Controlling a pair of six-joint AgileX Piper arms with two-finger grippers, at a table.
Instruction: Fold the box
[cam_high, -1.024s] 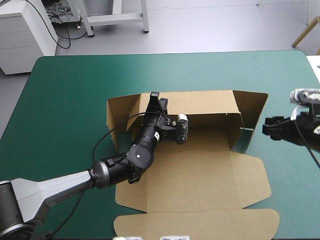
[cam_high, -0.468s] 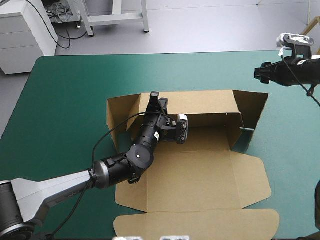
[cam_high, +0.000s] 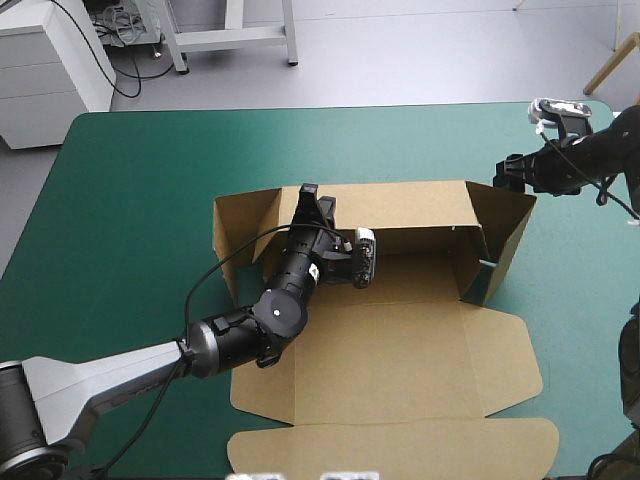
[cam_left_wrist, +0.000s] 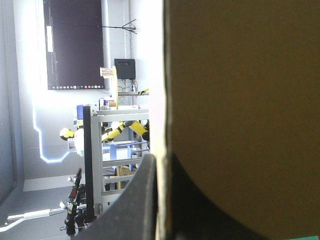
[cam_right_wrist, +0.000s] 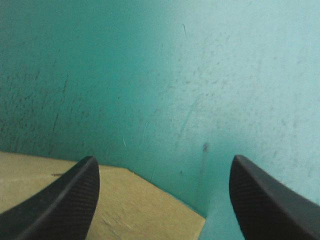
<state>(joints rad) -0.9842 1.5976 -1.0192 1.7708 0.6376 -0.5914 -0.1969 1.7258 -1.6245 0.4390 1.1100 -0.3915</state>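
I see the left arm (cam_high: 120, 375) come in over the near left corner of the teal-green worktop (cam_high: 130, 190) and reach slantwise toward the far side. The left jaws sit on the top edge of the back wall (cam_high: 420, 205) of the box (cam_high: 400, 360), near that wall's left end. They are all but closed, with the board pinched between them. In the left wrist view one black finger (cam_left_wrist: 135, 200) lies along the thin edge of the board, and brown board fills the right half.

The box lies about mid-worktop, a little toward the right. Its back wall stands upright, with a short left flap (cam_high: 235, 225) raised at one end. The big front panel lies flat toward the near edge and ends in a rounded tuck flap (cam_high: 390, 445). At the wall's right end the right flap (cam_high: 505, 235) stands angled outward.

The right arm (cam_high: 600, 150) enters from the far right. The right jaws hover at the top far corner of the right flap and are spread wide. In the right wrist view their two fingers (cam_right_wrist: 62, 200) stand well apart. Bare teal-green cover lies ahead of them, and a brown corner of the box shows below, by one finger. From these views I cannot tell whether they touch the flap; they look just clear of it.
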